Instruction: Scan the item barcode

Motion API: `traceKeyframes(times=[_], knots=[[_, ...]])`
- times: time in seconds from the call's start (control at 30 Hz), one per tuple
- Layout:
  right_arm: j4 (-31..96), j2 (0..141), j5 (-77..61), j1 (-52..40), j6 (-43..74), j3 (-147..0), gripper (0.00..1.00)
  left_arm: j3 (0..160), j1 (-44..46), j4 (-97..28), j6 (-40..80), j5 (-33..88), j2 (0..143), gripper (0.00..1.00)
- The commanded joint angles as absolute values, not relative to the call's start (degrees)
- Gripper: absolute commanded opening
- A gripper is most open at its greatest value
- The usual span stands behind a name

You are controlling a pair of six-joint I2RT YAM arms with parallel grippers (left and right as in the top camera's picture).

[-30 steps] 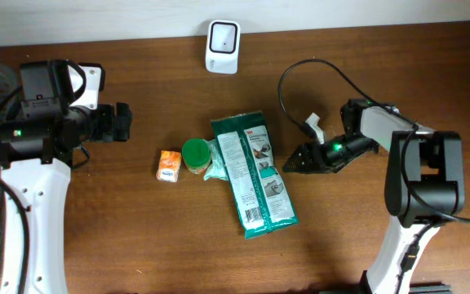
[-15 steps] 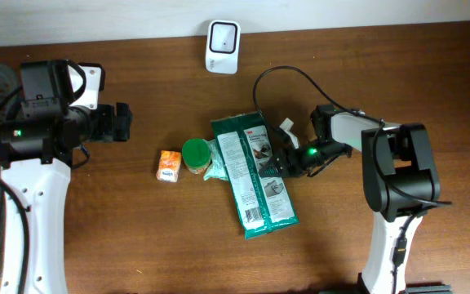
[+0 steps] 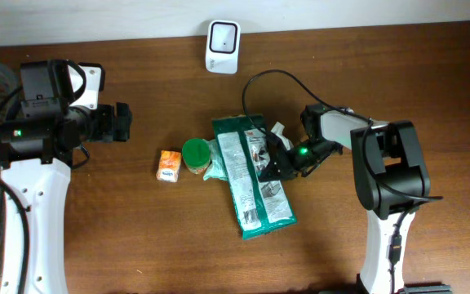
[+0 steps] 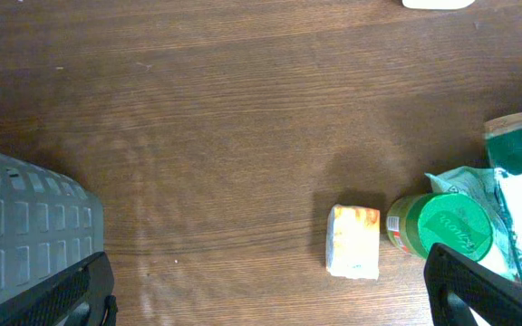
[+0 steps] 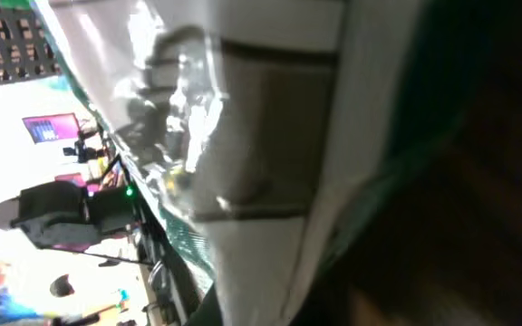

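The green packet (image 3: 255, 204) lies at the table's middle. The right gripper (image 3: 269, 166) pinches its right edge, fingers closed on the film. Just left sit a green-lidded jar (image 3: 195, 154) and an orange box (image 3: 168, 166). The left gripper (image 3: 121, 122) hangs wide open toward the left edge. A white scanner (image 3: 222, 46) stands at the far edge.
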State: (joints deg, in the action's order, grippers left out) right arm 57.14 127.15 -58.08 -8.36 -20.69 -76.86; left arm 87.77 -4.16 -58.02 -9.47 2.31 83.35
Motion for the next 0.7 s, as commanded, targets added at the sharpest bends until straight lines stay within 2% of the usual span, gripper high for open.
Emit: traceKeyframes(times=[0.0, 0.27, 0.5, 0.67], knots=[[63.1, 125.7, -57.2, -7.4, -21.0, -82.8, 0.04, 88.2, -4.4, -58.0, -10.4, 2.1, 83.2, 0.99], [74.1, 106.4, -57.2, -4.5, -19.9, -91.0, 0.04, 88.2, -4.4, -58.0, -10.4, 2.1, 83.2, 0.99], [73.1, 93.9, -57.6, -0.2, -7.1, -95.4, 0.04, 88.2, -4.4, -58.0, -10.4, 2.1, 83.2, 0.99], [69.6, 94.3, -36.9, -6.0, 4.9, -108.2, 0.04, 88.2, -4.4, -58.0, -10.4, 2.1, 83.2, 0.99]])
